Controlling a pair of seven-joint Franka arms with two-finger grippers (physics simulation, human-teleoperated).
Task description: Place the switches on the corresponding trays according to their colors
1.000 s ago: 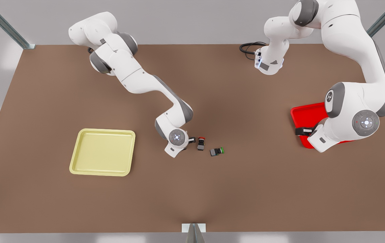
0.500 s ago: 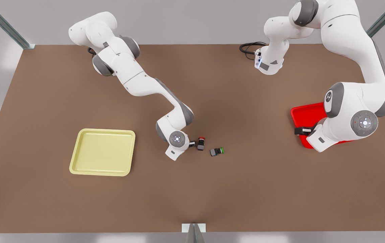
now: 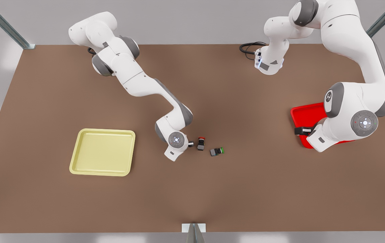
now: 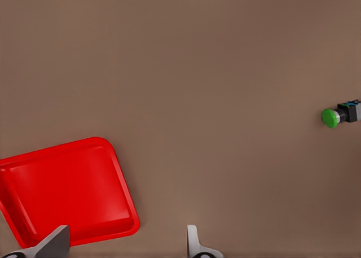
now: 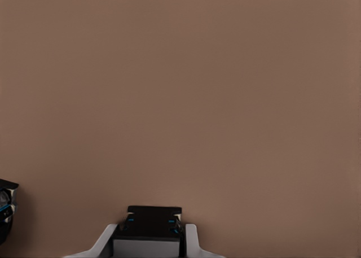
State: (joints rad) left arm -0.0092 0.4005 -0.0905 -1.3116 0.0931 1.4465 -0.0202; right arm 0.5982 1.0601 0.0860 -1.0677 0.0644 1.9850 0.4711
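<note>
Right gripper (image 5: 149, 228) is clamped on a dark switch body (image 5: 149, 215), cap colour hidden, low over the brown table (image 3: 246, 189) between the pale yellow tray (image 3: 102, 152) and the red-capped switch (image 3: 201, 143), just beside the latter. The green-capped switch (image 3: 216, 151) lies near, farther toward the front view's right. Left gripper (image 4: 124, 244) waits with fingers spread above the red tray (image 4: 67, 184). Since half a second ago the right wrist has edged slightly toward the yellow tray; both loose switches lie unmoved.
</note>
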